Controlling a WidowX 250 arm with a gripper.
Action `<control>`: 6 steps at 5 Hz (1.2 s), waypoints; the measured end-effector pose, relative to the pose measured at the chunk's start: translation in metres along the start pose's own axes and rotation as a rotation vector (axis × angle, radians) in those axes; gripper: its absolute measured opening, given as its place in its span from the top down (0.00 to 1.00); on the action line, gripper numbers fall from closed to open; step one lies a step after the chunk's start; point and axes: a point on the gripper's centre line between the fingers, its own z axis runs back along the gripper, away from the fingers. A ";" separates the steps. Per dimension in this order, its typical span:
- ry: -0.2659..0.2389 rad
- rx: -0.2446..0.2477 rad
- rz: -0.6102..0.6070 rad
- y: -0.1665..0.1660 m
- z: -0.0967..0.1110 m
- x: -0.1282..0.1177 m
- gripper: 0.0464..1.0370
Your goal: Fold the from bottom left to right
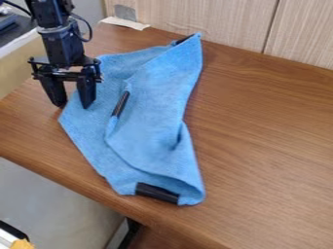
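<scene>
A blue cloth (153,116) lies on the brown table, partly folded over itself, with a loose flap whose edge runs down its middle. Black strips mark it at the flap's edge, at its lower end and at its top corner. My gripper (73,104) hangs at the cloth's left side with its two fingers apart and pointing down. The right finger is over the cloth's left part, and the left one is just beside the cloth's edge. Nothing is between them. Whether the tips touch the surface I cannot tell.
The wooden table (267,146) extends to the right of the cloth. A panelled wall (228,22) stands along the back, with a pale scrap (125,23) and a grey metal piece near its base. The table's front edge slants down from the left, close to the cloth's lower end.
</scene>
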 end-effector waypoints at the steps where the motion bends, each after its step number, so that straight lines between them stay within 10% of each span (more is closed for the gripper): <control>1: -0.011 0.027 -0.022 -0.009 -0.001 0.004 0.67; 3: -0.017 0.042 -0.020 -0.009 0.000 -0.001 0.97; 6: -0.051 -0.005 -0.051 -0.041 0.037 0.000 0.98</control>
